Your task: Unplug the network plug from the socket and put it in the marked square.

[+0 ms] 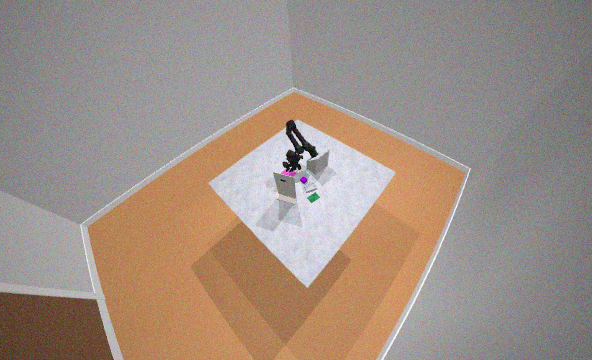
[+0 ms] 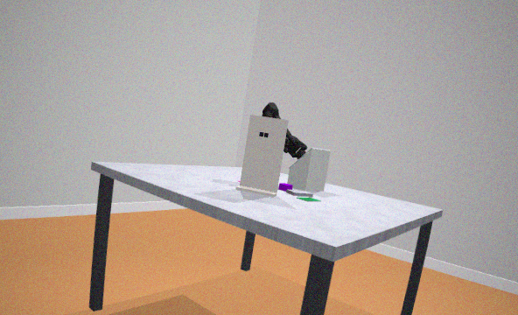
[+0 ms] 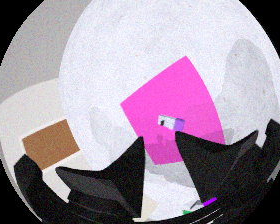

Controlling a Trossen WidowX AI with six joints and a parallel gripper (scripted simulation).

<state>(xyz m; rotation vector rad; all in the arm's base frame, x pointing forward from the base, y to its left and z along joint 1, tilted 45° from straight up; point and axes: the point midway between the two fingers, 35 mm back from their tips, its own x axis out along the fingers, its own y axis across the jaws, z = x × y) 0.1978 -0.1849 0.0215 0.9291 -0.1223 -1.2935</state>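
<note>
The plug (image 3: 170, 122), small and pale with a purple end, shows in the wrist view over the marked magenta square (image 3: 176, 85) (image 1: 290, 173), just beyond the fingertips and turned sideways to them. Whether it rests flat on the square cannot be told. My gripper (image 3: 159, 137) is partly open, with a gap between the fingertips and nothing between them. In the top view the gripper is low over the square, behind the upright panel (image 1: 286, 189) (image 2: 263, 162). The panel hides the plug and the fingers in the exterior view. Dark openings show high on the panel.
A grey-white slanted block (image 1: 318, 163) (image 2: 318, 171) stands near the arm. A purple block (image 1: 303, 180) (image 2: 285, 186), a flat grey piece (image 1: 310, 187) (image 2: 300, 193) and a green patch (image 1: 313, 197) (image 2: 308, 199) lie beside the panel.
</note>
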